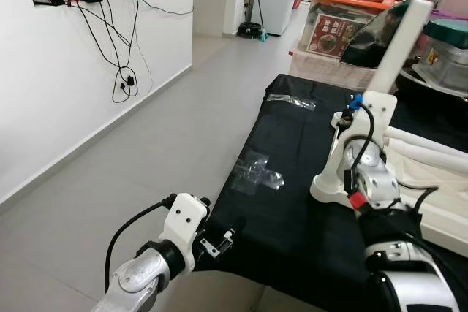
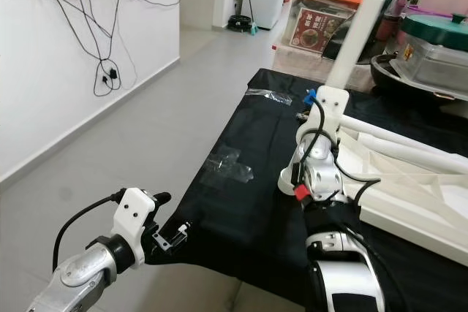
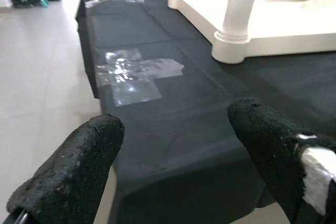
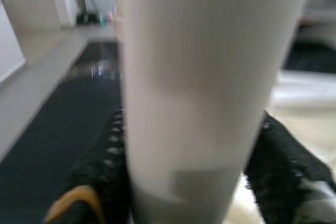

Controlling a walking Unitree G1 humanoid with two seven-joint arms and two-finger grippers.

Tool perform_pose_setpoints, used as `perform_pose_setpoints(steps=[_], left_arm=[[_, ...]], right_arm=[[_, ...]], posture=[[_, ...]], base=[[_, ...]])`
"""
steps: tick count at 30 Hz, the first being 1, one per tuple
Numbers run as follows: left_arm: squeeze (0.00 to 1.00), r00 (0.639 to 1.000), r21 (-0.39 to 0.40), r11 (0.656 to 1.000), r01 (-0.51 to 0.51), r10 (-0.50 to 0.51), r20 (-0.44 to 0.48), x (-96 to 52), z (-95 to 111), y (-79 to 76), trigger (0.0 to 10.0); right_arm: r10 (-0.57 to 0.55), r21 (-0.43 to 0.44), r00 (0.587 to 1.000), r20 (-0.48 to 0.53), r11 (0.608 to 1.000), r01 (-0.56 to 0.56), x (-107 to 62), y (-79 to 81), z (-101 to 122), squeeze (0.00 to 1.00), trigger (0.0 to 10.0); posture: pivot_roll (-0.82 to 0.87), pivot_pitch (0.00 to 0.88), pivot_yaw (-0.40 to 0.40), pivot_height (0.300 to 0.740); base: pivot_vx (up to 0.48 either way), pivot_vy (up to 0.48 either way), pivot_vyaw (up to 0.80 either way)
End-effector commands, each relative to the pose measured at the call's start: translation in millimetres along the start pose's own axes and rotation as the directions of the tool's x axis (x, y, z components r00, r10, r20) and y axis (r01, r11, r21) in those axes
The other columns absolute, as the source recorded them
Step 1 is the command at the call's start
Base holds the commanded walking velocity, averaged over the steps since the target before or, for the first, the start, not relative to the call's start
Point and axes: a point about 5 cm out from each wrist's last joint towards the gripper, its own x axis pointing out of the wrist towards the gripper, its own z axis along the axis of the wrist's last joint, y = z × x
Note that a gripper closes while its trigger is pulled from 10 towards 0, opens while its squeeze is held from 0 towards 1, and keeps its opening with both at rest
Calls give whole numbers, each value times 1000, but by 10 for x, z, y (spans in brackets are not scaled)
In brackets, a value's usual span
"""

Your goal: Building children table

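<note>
A white tabletop lies upside down on a black cloth. A white table leg stands upright in the corner socket nearest me. My right gripper is shut on this leg well above its base, with a black finger on each side of it. More white legs lie flat across the tabletop. My left gripper hovers open at the cloth's front left corner, nothing between its fingers, well short of the leg.
Crumpled clear plastic lies on the cloth, with another piece farther back. Storage boxes and a pot stand behind. Grey tiled floor stretches on the left, up to a white wall with hanging cables.
</note>
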Motion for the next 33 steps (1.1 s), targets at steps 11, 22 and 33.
perform_pose_setpoints(steps=[11, 22, 33], left_arm=[[0, 1000, -16, 1000, 17, -17, -2, 21, -21, -28, 10000], [0, 1000, -10, 1000, 11, -11, -9, 34, -39, -34, 10000], [0, 1000, -13, 1000, 21, -22, -14, 24, -51, -25, 10000]], right_arm=[[819, -72, 493, 295, 533, -843, -354, 583, 909, 0, 10000], [947, -281, 301, 114, 322, -904, -462, 626, 671, 0, 10000], [693, -257, 720, 36, 703, -663, -16, 395, 453, 0, 0]], posture=[[76, 0, -117, 740], [92, 0, -126, 740], [88, 0, -115, 740]], base=[[0, 0, 0], [0, 0, 0], [0, 0, 0]])
